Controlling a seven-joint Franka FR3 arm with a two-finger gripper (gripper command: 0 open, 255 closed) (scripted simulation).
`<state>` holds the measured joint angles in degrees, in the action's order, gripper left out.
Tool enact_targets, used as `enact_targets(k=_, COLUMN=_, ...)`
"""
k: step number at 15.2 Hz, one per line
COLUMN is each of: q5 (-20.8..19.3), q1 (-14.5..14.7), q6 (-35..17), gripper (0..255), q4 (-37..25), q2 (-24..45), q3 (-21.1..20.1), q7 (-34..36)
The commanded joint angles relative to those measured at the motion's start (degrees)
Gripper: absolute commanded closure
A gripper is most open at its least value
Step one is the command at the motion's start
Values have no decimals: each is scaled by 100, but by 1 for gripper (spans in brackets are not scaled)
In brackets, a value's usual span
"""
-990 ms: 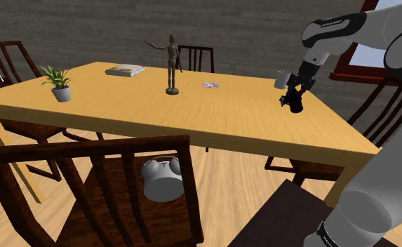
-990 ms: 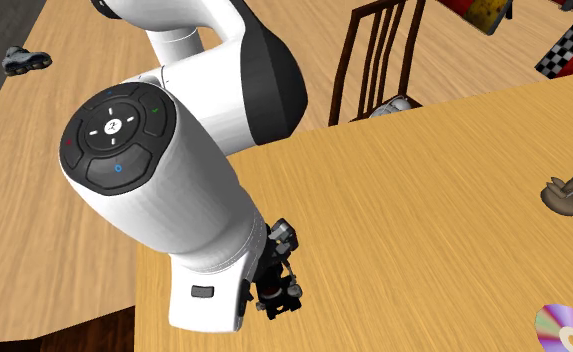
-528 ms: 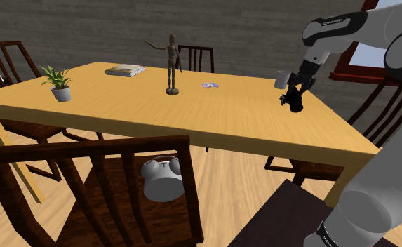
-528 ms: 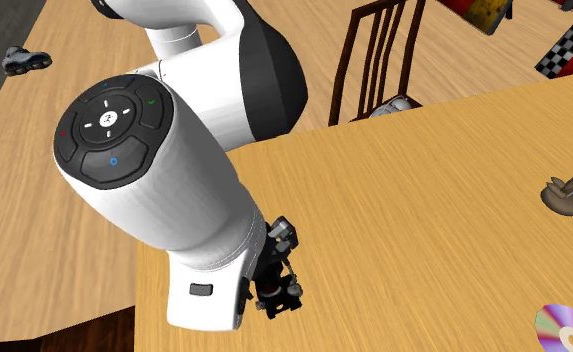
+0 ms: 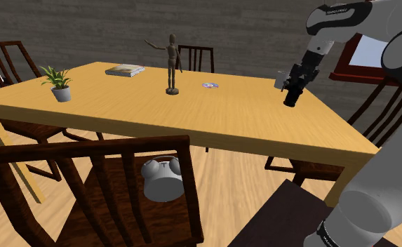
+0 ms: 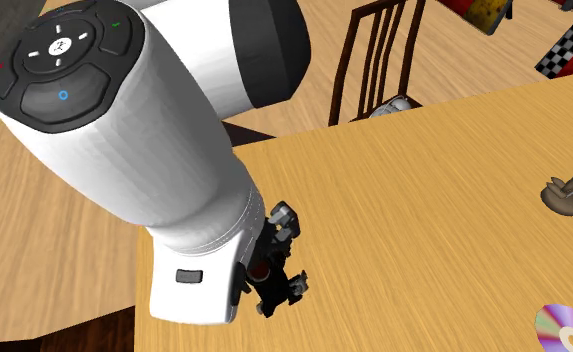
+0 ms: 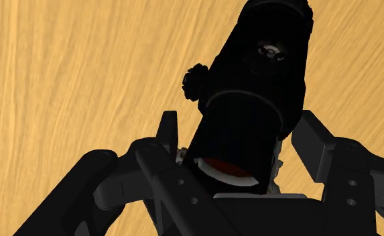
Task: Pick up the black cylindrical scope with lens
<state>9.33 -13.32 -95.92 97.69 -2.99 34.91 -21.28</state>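
Shoulder view: gripper [image 5: 296, 82] clenched on the black scope [image 5: 292, 97], over the wooden table [image 5: 213, 116] near its edge. Second exterior view: scope under the white wrist, over the tabletop. Wrist view: fingers [image 7: 315, 144] clasp the scope on both sides.

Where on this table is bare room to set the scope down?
The wide near half of the table, between the plant and the held scope, is bare. The far edge is crowded: book, wooden figure, disc, cup.

The scope [image 5: 292, 97] sits in the claw [image 5: 294, 84] above the table [image 5: 213, 116].
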Motion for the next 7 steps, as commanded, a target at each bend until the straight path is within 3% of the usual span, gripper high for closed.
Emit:
enact_targets(k=1, q5=8, q1=-3, q6=164, gripper=255, q4=-179, q2=17, q3=5, q7=17)
enact_targets(k=7, q5=57, q1=-17, q6=504, gripper=255, q4=-591, q2=107, q3=29, q7=33)
